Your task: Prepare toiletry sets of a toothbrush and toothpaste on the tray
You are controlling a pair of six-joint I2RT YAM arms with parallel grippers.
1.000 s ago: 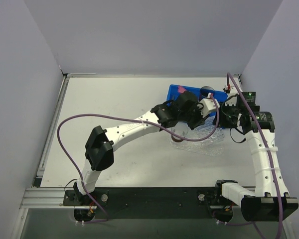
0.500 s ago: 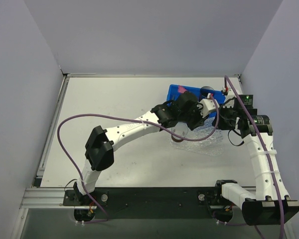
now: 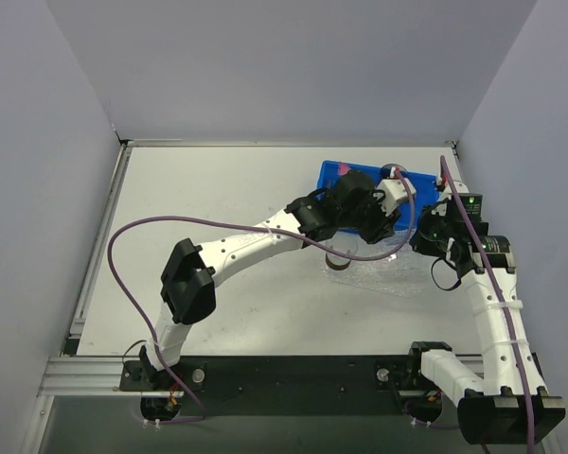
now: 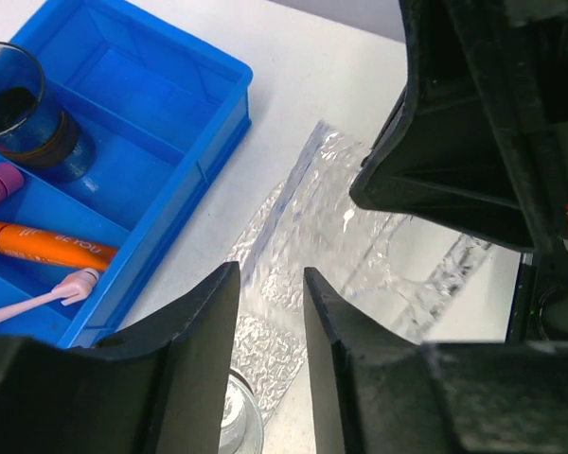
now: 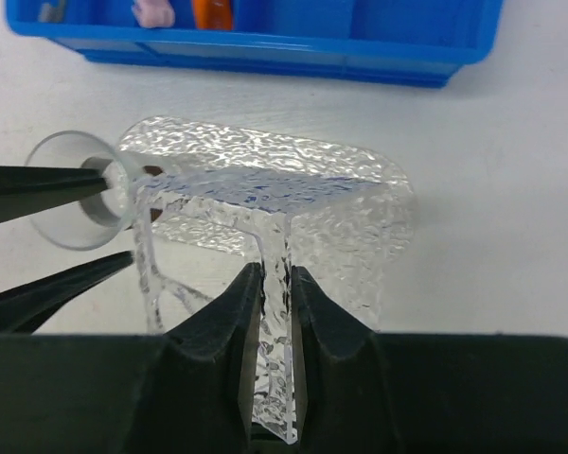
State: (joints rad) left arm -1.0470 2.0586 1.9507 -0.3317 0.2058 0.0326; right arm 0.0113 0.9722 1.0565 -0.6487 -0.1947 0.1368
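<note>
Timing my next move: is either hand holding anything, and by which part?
The right hand pinches the tray by the rim on its own side. The left hand stands open by the tray, gripping nothing.

Whole setup sits on a flat matte white bench, boxed in by plain pale grey-lilac walls: a back panel, a left panel and a right panel. A silver aluminium rail runs down the bench's left edge, and a black strip spans the near edge. Lighting's soft and even, and the shadows are pretty faint.
</note>
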